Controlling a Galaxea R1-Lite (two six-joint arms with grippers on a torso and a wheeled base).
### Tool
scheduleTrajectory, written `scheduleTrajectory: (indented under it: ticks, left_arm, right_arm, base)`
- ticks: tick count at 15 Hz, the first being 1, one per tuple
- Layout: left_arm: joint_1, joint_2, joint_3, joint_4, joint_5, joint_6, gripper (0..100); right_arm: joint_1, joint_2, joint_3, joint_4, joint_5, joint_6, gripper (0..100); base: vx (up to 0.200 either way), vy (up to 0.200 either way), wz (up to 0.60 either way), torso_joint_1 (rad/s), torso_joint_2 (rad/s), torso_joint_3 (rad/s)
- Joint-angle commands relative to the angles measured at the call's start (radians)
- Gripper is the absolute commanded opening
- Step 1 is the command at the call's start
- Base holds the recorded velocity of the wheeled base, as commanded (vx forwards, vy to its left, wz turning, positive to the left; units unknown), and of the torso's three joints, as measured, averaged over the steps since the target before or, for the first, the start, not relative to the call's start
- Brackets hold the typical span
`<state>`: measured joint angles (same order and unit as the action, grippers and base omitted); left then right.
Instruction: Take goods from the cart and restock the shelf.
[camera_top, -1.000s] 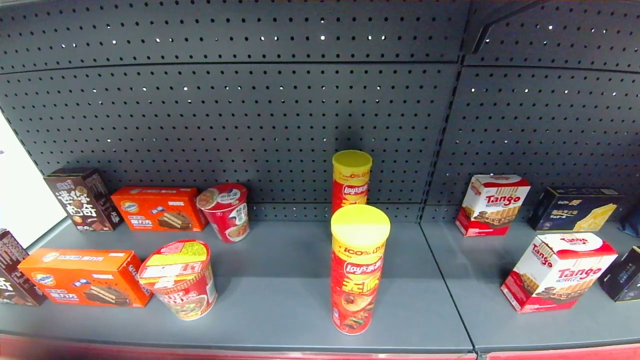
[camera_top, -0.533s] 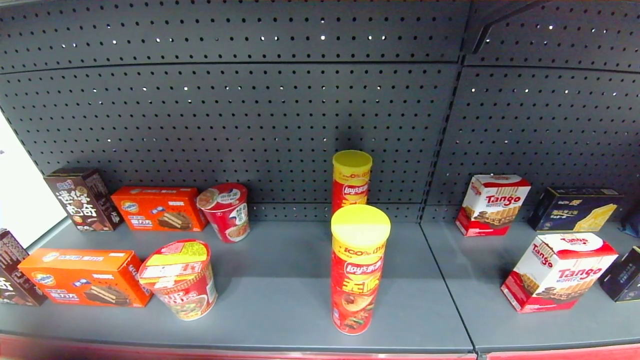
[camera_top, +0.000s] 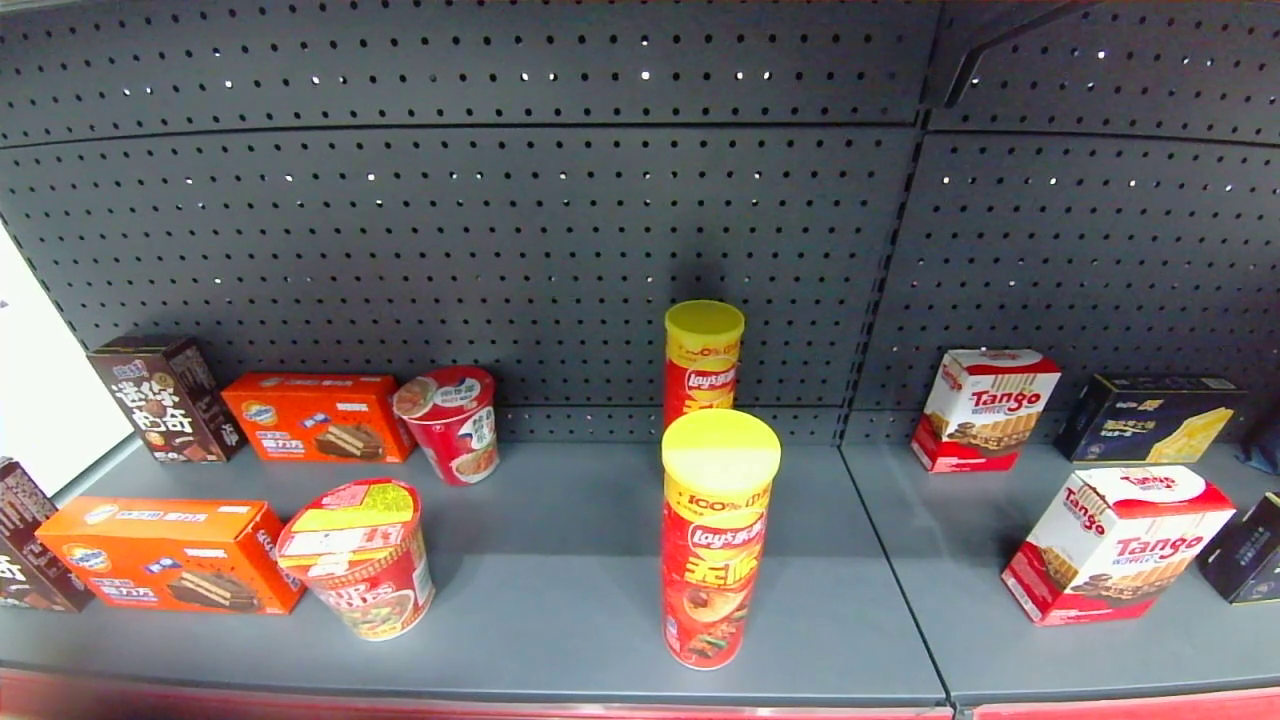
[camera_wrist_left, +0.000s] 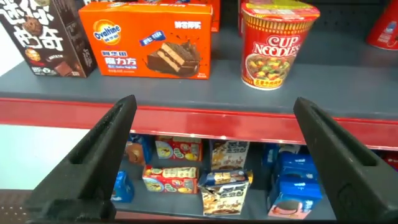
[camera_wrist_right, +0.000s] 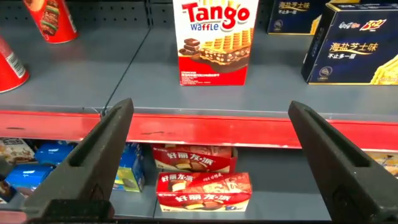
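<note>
The left hand is opened wide and holds nothing. It is in front of the red lip of the shelf, at about the height of the lip, facing the orange box and the cup. If this hand rises straight up, a finger could strike the lip, I think. If it goes forward with the fingers so wide, it could push the cup or the box backward. The cup is light and narrow at the base, so it would tip easily.

In the middle the front can stands upright, tall and thin, with a second can behind it. In my judgement this is the most risky thing: a touch from an arm that passes beside it may throw it down, and it could roll to the front edge.

The right hand is also wide and empty, before the lip, facing the waffle box. Here the same danger of hitting the lip exists.

No goods are held, so the next item must come from the cart.

For open room, the widest bare floor of the shelf lies between the cup and the front can. Another free strip lies between the can and the waffle box. The front edge has only the low lip, so goods set too near it may slide off to the lower shelf.
</note>
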<state>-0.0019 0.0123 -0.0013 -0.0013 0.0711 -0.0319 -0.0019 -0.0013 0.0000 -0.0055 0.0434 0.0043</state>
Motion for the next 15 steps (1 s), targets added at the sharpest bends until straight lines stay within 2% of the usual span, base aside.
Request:
scheduleTrajectory:
  ticks: [1,5,7,9,10,11,12,13,15]
  left_arm:
    - [0.0,-0.002,0.001,-0.002,0.001,0.001,100]
    - [0.0,-0.002,0.001,-0.002,0.004,0.014,100]
    - [0.0,-0.002,0.001,0.0,-0.016,0.02,100]
    - [0.0,-0.002,0.001,-0.002,-0.01,0.012,100]
    - [0.002,-0.002,0.001,0.0,-0.016,0.03,100]
    - [0.0,-0.002,0.001,0.001,-0.017,0.07,100]
    - [0.0,-0.002,0.001,0.001,-0.016,0.081,100]
    - [0.0,0.0,0.001,0.001,-0.014,0.063,100]
    - [0.0,-0.002,0.001,0.001,-0.014,0.05,100]
  right_arm:
    - [0.0,0.001,0.0,-0.001,0.001,0.0,100]
    - [0.0,0.001,0.0,-0.001,0.001,0.0,100]
    - [0.0,0.001,0.0,-0.001,0.001,0.0,100]
    - [0.0,0.001,0.0,-0.001,0.001,0.0,100]
    - [0.0,0.001,0.0,-0.001,0.001,0.0,100]
    - [0.0,0.001,0.0,-0.001,0.001,0.0,100]
    - [0.0,0.001,0.0,-0.001,0.001,0.0,100]
    - [0.0,0.001,0.0,-0.001,0.001,0.0,100]
    - [0.0,0.001,0.0,-0.001,0.001,0.0,100]
  base:
    - [0.0,0.0,0.0,0.0,0.0,0.0]
    - [0.0,0.0,0.0,0.0,0.0,0.0]
    - [-0.2,0.0,0.0,0.002,0.0,0.0]
    - [0.0,0.0,0.0,0.0,0.0,0.0]
    - [0.0,0.0,0.0,0.0,0.0,0.0]
    - [0.0,0.0,0.0,0.0,0.0,0.0]
    - [0.0,0.0,0.0,0.0,0.0,0.0]
    - [0.0,0.0,0.0,0.0,0.0,0.0]
    - [0.0,-0.1,0.0,-0.001,0.0,0.006]
